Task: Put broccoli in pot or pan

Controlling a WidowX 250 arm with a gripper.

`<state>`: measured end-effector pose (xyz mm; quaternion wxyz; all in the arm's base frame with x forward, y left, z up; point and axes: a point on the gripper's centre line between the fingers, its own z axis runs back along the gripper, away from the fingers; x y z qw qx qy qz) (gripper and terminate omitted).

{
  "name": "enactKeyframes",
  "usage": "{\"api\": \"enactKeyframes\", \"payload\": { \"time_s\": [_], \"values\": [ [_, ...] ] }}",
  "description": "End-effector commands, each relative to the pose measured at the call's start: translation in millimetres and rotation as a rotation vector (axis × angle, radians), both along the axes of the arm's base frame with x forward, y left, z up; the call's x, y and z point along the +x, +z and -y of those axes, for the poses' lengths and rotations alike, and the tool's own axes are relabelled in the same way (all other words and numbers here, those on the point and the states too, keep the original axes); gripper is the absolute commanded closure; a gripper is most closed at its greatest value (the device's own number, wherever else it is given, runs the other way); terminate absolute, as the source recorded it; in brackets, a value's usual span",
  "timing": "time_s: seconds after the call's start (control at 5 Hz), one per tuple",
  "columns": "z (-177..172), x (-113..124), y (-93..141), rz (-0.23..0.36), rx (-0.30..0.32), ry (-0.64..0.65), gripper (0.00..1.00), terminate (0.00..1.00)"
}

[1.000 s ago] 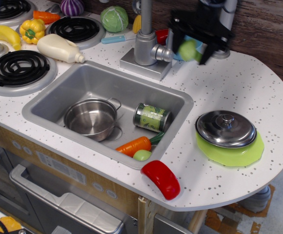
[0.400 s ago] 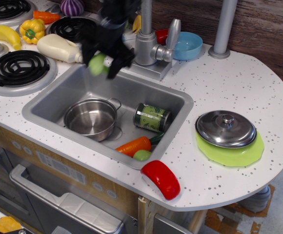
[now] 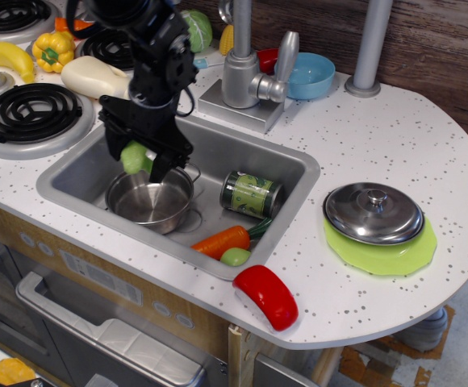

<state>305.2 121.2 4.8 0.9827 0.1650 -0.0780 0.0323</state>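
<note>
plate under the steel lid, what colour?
Lime green plate, under the lid; observation.image view.

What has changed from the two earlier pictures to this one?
The gripper carried the broccoli from the back right, near the blue bowl, leftward past the faucet, and down to just above the pot in the sink. It stays shut on the broccoli; nothing was let go. The pot, can, carrot and lid did not move.
</note>
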Motion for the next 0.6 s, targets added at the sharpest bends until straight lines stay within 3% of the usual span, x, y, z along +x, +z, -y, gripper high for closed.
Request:
{"api": "enactKeyframes", "payload": {
  "time_s": [0.0, 0.2, 0.4],
  "values": [
    [-2.4, 4.1, 13.9, 0.085, 0.021, -0.008, 0.0, 0.0],
    [-2.4, 4.1, 13.9, 0.085, 0.021, -0.008, 0.0, 0.0],
    [-2.4, 4.1, 13.9, 0.085, 0.021, -0.008, 0.0, 1.0]
  ]
}}
